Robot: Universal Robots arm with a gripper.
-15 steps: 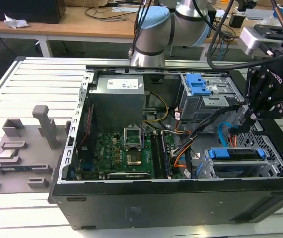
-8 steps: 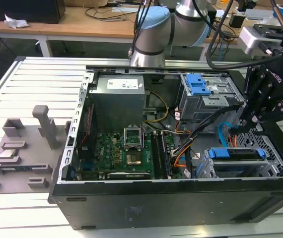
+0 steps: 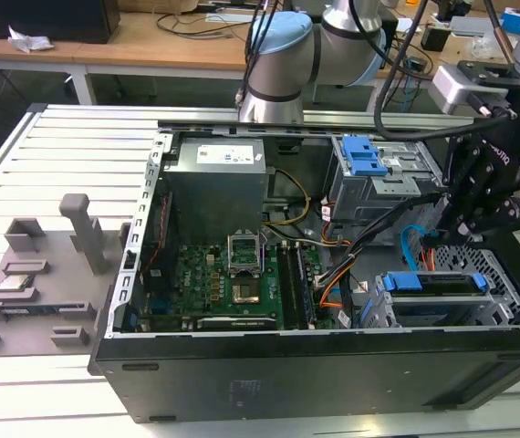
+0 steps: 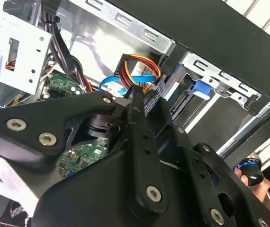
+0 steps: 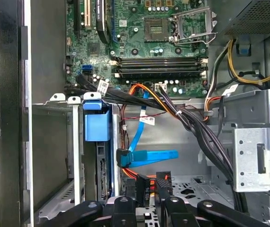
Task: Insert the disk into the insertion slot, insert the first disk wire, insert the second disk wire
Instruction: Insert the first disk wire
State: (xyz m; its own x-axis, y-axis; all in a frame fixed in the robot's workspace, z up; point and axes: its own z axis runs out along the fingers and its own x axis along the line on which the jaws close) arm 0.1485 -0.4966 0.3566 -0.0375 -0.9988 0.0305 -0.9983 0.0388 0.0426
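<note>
The disk (image 3: 438, 285), silver in its blue carrier, lies inside the perforated insertion slot (image 3: 479, 260) at the case's front corner. In the first wrist view it stands edge-on (image 5: 102, 177) behind a blue tab. My gripper (image 3: 465, 228) hangs just above the slot's inner end. It is shut on the small black plug (image 5: 143, 185) of the first disk wire (image 4: 142, 64), whose orange and red strands arc away from the plug. The second disk wire (image 5: 147, 156), a flat blue cable, lies loose beside the plug, its end (image 5: 124, 158) free close to the disk's rear.
A taller grey drive cage (image 3: 379, 187) with a blue latch stands behind the gripper. Thick black cables (image 5: 196, 125) run across the bay from the motherboard (image 3: 233, 283). The power supply (image 3: 219, 192) sits at the back. A hand (image 4: 254, 178) shows outside the case.
</note>
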